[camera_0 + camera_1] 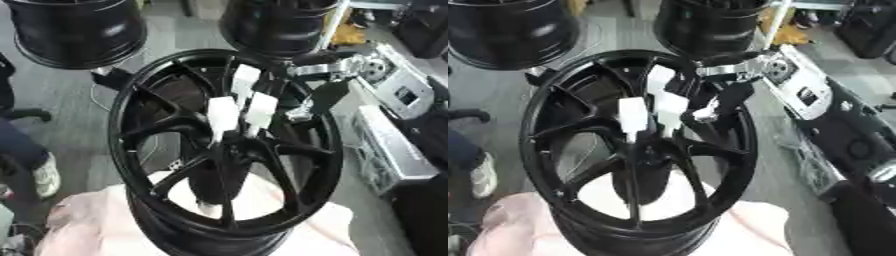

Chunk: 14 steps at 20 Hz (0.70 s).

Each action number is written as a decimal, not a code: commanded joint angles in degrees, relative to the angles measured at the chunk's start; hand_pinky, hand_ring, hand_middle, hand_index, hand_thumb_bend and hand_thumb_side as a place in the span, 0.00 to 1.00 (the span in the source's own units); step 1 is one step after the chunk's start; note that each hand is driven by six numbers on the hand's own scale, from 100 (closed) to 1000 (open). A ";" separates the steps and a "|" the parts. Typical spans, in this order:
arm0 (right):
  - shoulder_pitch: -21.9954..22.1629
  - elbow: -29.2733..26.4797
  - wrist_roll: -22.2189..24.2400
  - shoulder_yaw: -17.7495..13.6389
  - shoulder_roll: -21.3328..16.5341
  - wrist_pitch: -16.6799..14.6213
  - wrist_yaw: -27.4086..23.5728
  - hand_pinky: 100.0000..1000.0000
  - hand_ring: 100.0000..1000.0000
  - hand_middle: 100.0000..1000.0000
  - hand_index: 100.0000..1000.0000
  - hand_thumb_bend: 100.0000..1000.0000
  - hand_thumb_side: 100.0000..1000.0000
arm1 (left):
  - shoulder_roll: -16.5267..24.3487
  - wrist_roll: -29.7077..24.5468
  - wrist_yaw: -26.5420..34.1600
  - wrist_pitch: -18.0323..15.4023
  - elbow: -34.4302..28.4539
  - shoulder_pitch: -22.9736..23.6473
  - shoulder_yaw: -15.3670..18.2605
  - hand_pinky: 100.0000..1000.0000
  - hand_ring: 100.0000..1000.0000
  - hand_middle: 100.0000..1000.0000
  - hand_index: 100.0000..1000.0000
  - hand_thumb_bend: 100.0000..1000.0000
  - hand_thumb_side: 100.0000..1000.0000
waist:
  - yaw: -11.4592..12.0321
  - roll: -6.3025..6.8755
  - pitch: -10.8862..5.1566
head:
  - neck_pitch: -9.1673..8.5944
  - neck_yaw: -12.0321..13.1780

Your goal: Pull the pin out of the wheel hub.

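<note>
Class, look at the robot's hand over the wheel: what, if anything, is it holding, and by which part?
It cannot be told: the right hand reaches over the wheel hub beside the white pins, but no closed grip shows.

A black wheel hub (223, 150) stands on a pale pink cloth-covered support (79, 220) above grey floor (70, 95), where two more black wheels (79, 30) rest.

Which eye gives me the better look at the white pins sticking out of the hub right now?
The left eye view. The three white pins stand near the middle of that picture, above the wheel hub, each outline separate. The right eye view shows the same three, shifted left, with the right robot hand beside them. Whether its fingers grip a pin is unclear.
</note>
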 commanded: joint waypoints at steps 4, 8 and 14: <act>-2.04 -0.06 1.42 -0.15 0.27 -0.54 0.56 0.75 0.86 0.82 0.92 0.22 0.57 | 1.34 -0.23 -0.31 -0.05 -0.52 -0.21 -0.28 0.74 0.67 0.68 0.72 0.36 0.61 | 0.05 0.20 -1.22 | 0.24 -0.15; -2.45 0.26 2.27 0.15 1.09 -1.02 1.31 0.74 0.83 0.80 0.91 0.22 0.56 | 1.33 -0.22 -0.32 -0.04 -0.56 -0.18 -0.24 0.74 0.67 0.68 0.72 0.36 0.61 | 0.10 0.17 -1.19 | 0.23 -0.16; -2.23 1.50 3.28 0.38 2.01 -2.07 2.81 0.70 0.76 0.76 0.89 0.20 0.52 | 1.26 -0.22 -0.31 0.00 -0.63 -0.18 -0.22 0.74 0.67 0.68 0.72 0.36 0.61 | 0.27 0.09 -1.07 | 0.17 -0.24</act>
